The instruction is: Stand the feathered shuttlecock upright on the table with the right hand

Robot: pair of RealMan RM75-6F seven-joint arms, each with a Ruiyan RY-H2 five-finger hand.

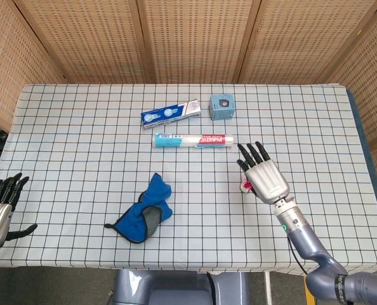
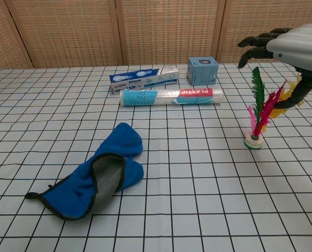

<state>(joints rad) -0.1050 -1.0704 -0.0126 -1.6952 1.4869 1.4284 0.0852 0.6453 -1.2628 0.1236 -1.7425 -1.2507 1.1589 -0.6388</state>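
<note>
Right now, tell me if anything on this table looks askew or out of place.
Only the blue cloth: it lies crumpled, folded over itself near the front. The shuttlecock stands upright on its base, feathers splayed, beneath the right hand. The two boxes and the tube lie tidy.

On the checked-cloth table [image 1: 80, 146] lie a crumpled blue cloth [image 2: 95, 176], a clear plastic tube [image 2: 169, 96], a blue-white toothpaste carton [image 2: 144, 79], and a small blue box [image 2: 202, 70].

A green, pink and yellow feathered shuttlecock [image 2: 260, 113] with a green-and-white base stands on the black-gridded white tablecloth [image 2: 198, 199] near a crumpled blue cloth [image 2: 93, 176].
</note>
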